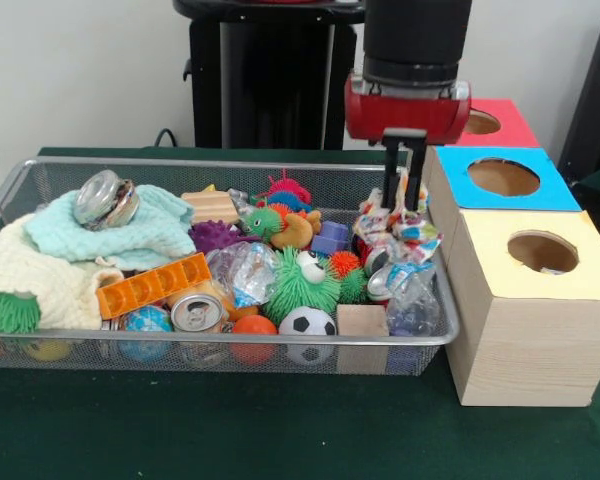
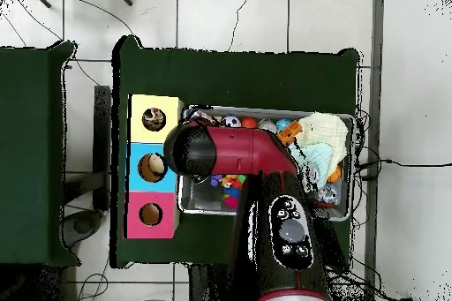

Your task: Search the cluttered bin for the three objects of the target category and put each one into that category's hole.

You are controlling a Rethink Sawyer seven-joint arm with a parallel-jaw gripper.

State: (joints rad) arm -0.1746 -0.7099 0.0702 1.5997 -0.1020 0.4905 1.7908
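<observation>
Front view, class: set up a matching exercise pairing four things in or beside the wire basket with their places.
Things:
1. soccer ball
2. drink can
3. yellow-topped box
4. gripper

Places:
A. over the basket's right end, among crinkly wrappers
B. outside the basket, at its right front corner
C. at the front wall, beside the wooden cube
D. under the orange tray

Pairs: 1-C, 2-D, 3-B, 4-A
</observation>
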